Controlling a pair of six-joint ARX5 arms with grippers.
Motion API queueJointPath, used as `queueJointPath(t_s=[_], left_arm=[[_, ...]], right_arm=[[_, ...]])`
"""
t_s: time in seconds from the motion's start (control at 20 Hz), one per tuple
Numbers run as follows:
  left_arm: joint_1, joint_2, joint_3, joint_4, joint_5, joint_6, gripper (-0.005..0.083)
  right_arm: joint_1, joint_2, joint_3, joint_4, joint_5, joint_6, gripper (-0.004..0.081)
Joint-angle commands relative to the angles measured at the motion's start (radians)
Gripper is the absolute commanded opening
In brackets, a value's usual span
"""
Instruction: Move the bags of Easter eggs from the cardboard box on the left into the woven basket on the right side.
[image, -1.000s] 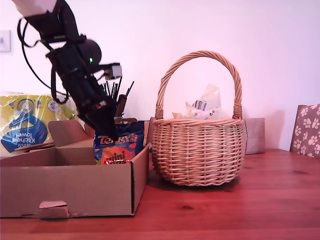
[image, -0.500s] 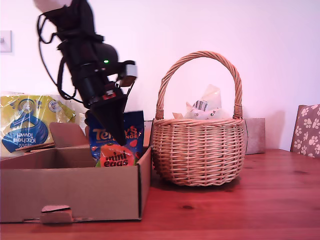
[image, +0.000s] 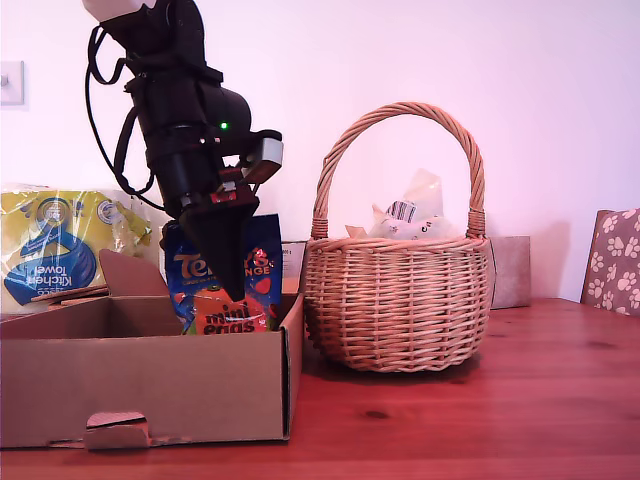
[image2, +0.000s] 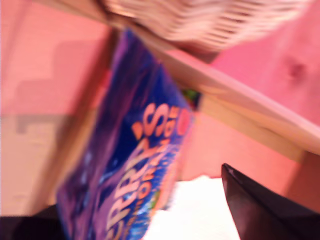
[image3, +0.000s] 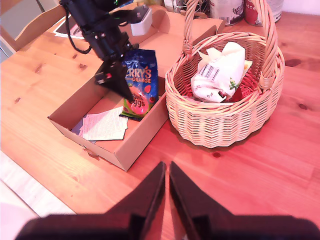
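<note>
- Look at my first gripper (image: 232, 285) first: its tapered black fingers are pinched on the glossy dark blue "Terry's" mini eggs pouch (image: 225, 272) with orange and green print, which hangs upright with its lower end inside the low brown corrugated cardboard box (image: 150, 385).
- You can see in the first wrist view the same pouch (image2: 135, 155), blurred, with one dark finger (image2: 260, 210) beside it and the pale cardboard edge behind.
- My second gripper (image3: 166, 176) hovers high above the bare wood, well apart from everything; its two dark pointed fingers lie almost together with only a thin slit between them, and nothing is held.
- Nearest you in the exterior view, the box front shows a torn handle cutout (image: 116, 430) with a ragged flap; the second wrist view shows flat pale paper sheets (image3: 104, 126) on the box floor.
- Just beside the box, on the exterior view's right, stands the round tan wicker basket (image: 397, 300) with tight horizontal weave and a tall arched, twisted handle (image: 400, 110).
- Inside the basket lies the crinkly whitish bag with a barcode (image: 405, 215), its crumpled top poking above the rim.
- Everything rests on a reddish, knotty wooden table (image: 480, 420).
- Farther back, on the exterior view's left, a shiny yellow-and-blue kitchen towel pack (image: 60, 250) stands behind the box.
</note>
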Motion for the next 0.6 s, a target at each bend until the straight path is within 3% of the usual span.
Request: queueJointPath(t_s=[0.0, 0.25, 0.55], left_arm=[[0.002, 0.012, -0.058, 0.023, 0.005, -0.007, 0.0547], [0.0, 0.013, -0.142, 0.085, 0.02, -0.011, 0.0539], [0.0, 0.014, -0.15, 0.166, 0.024, -0.052, 0.0211]], right_arm=[[-0.003, -0.001, 0.001, 0.008, 0.001, -0.003, -0.0012], [-0.003, -0.001, 0.001, 0.008, 0.001, -0.006, -0.0012], [-0.003, -0.001, 0.001, 0.01, 0.001, -0.007, -0.0012]])
